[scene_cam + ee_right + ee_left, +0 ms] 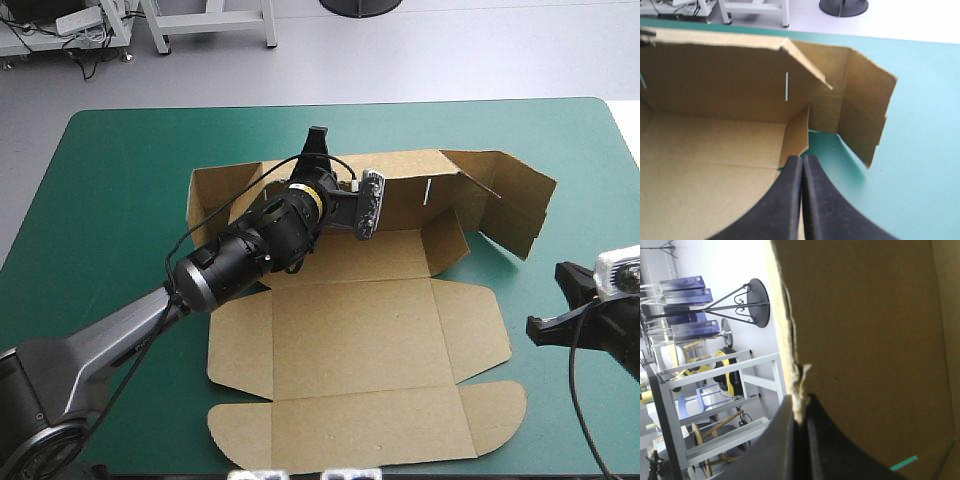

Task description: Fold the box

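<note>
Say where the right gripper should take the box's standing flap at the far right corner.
Probably the flap's free top edge, from above on its outer right side, jaws straddling it: the flap stands upright and thin, with bare teal-green cover beside it.

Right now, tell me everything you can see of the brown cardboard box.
The brown cardboard box is a cut sheet of plain board, only partly folded. Its near panels, with rounded flaps, lie flat on the teal-green table cover. The long far wall, which has a narrow slit, stands upright, pinched at its top edge by the left black claw. At the far right, end panels stand angled, and a small flap rises beside the base. Nothing else touches it.
</note>
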Available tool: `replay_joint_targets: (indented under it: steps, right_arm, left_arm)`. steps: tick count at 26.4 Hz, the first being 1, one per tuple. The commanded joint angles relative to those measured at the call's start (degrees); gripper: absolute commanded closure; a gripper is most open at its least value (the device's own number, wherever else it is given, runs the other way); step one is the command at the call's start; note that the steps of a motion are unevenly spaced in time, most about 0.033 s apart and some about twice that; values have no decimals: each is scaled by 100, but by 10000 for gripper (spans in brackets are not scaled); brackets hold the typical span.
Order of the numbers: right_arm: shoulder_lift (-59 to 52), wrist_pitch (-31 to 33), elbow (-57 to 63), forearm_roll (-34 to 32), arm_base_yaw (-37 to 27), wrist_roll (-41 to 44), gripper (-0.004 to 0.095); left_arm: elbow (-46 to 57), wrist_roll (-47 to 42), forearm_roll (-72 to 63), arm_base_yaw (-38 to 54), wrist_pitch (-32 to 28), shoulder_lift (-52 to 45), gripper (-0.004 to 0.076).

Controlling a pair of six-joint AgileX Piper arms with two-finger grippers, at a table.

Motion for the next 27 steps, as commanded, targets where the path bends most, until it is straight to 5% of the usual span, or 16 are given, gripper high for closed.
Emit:
replay_joint_targets:
  steps: [1, 5, 21, 27]
  right_arm:
    - [334, -310, -760, -618, -39, 308, 922]
    - [1434, 34, -1895, -691, -39, 190, 922]
    - [5600, 2090, -6324, -211, -225, -675, 923]
    - [6422, 2090, -6820, 1877, -1432, -1016, 922]
  left_arm:
    - [384, -793, 610, -28, -777, -236, 734]
    - [841, -1898, 1459, -52, -916, -236, 734]
    - [883, -2248, 1241, -393, -631, -674, 734]
    - [883, -2248, 1238, -393, -604, -674, 734]
